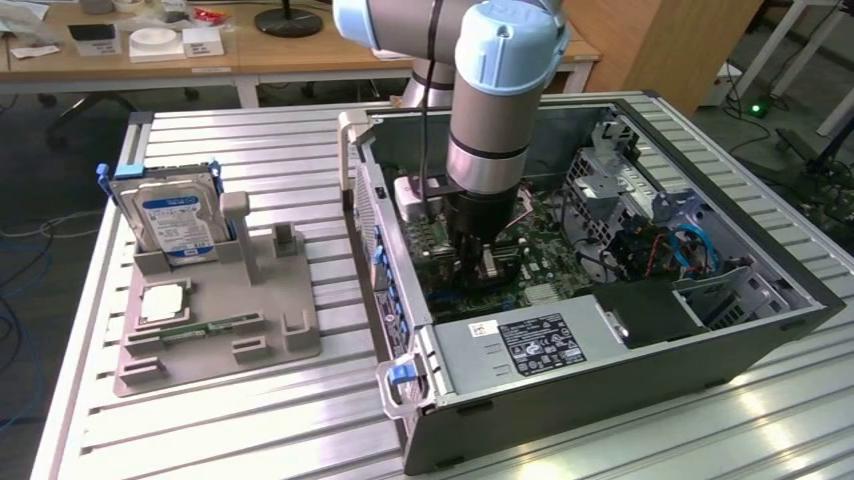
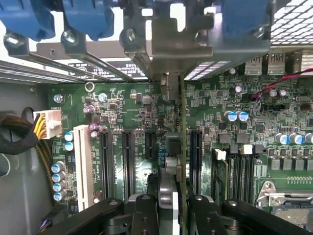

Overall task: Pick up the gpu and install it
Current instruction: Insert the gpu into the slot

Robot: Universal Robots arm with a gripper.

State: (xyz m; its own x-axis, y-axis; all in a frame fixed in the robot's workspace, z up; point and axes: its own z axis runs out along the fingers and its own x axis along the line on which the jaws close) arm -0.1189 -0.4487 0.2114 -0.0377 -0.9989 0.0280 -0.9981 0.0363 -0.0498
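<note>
Gripper [image 2: 172,208] fingers clamp the gpu [image 2: 182,147] edge-on, upright inside the open computer case [image 1: 747,345]. Directly beneath it lies the motherboard [image 2: 122,112] (black slots either side), metal bracket toward the case's rear wall.

Your arm [image 1: 497,110] stands nearly upright, its wrist pointing straight down into the open computer case [image 1: 747,330]. Your claw [image 2: 170,205] sits low over the motherboard [image 2: 122,117], its two black fingers [image 2: 146,210] partly closed and clamped on either side of the gpu [image 2: 182,147], which they hold upright, edge-on.
</note>
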